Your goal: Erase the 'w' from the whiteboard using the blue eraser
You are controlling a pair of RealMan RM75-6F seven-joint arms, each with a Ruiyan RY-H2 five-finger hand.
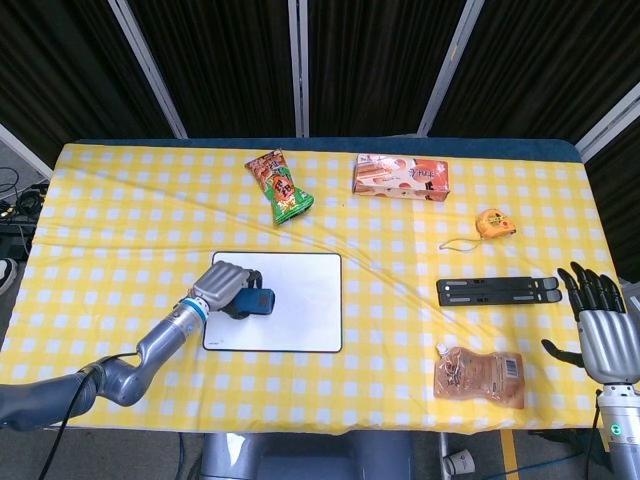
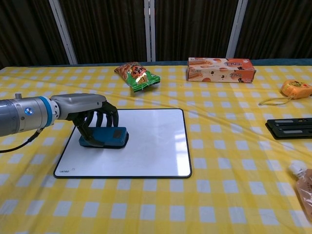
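Chest view: the left hand grips the blue eraser, fingers curled over it, pressing it on the whiteboard near the board's left edge. The right hand hangs open, fingers spread, over the table's right edge.

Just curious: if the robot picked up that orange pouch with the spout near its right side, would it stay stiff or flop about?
The pouch would probably sag: it lies flat with wrinkled, bulging sides. It may be slippery, since its film looks glossy. Unlikely to roll.
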